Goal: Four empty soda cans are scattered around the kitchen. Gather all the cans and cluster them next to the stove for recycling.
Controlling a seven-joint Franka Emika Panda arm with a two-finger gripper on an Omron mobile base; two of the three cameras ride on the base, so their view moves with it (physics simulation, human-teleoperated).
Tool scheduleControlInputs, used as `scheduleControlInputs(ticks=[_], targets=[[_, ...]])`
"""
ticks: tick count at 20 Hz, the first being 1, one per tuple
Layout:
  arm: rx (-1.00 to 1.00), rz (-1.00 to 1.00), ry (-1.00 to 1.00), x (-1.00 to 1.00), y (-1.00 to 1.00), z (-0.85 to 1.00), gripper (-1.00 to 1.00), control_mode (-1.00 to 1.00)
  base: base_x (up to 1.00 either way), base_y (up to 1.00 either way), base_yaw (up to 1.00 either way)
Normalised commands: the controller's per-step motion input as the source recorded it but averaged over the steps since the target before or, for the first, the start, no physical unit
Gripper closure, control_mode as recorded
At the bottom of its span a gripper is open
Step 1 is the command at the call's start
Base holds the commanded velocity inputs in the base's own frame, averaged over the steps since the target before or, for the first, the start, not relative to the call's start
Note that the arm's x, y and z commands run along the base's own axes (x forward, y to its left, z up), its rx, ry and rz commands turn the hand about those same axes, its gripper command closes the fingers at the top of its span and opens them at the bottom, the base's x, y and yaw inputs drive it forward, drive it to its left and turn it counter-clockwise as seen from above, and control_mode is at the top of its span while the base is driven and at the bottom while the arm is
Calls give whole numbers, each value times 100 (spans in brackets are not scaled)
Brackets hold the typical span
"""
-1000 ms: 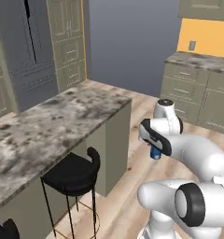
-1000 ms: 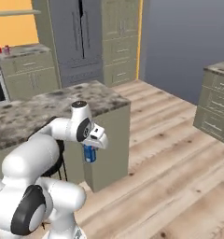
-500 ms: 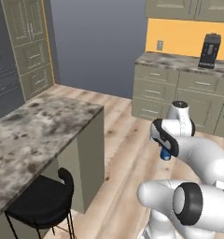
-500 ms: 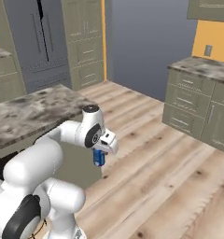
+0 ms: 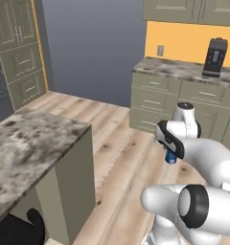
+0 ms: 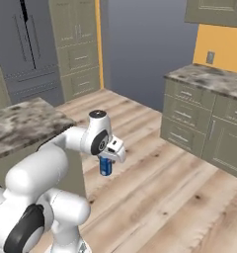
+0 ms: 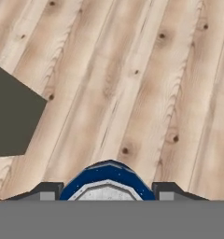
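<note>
gripper (image 6: 106, 165) is hanging over bare plank floor (image 6: 179, 197) and clamping the blue soda can (image 6: 105, 166) between its fingers, pointing downward. in the hand view the blue soda can (image 7: 108, 181) is sitting between the two dark fingertips (image 7: 47, 190), its silvery top facing the camera, with floor boards (image 7: 132, 70) running beneath it. in the left base view the can (image 5: 171, 157) is showing just below the hand, in front of the robot's white arm.

island worktop (image 5: 26, 148) is lying to the left, its near corner well apart from the gripper, with a wide strip of open floor (image 5: 121, 158) between them. a black stool (image 5: 16, 232) is standing beside the island's end. in the hand view a dark panel corner (image 7: 11, 116) is jutting in from the left edge.

cabinets under a stone worktop (image 5: 184, 72) are lining the orange wall ahead on the right, and a black appliance (image 5: 214, 58) is standing upright on it. tall grey-green cabinets (image 6: 76, 44) are standing at the far left.
</note>
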Motion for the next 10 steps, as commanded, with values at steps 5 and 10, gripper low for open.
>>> scheduleControlInputs(ticks=[5,10], targets=[[0,0,0,0,0,0,100,100,75,-28,0],[0,0,0,0,0,0,100,100,75,-21,3]])
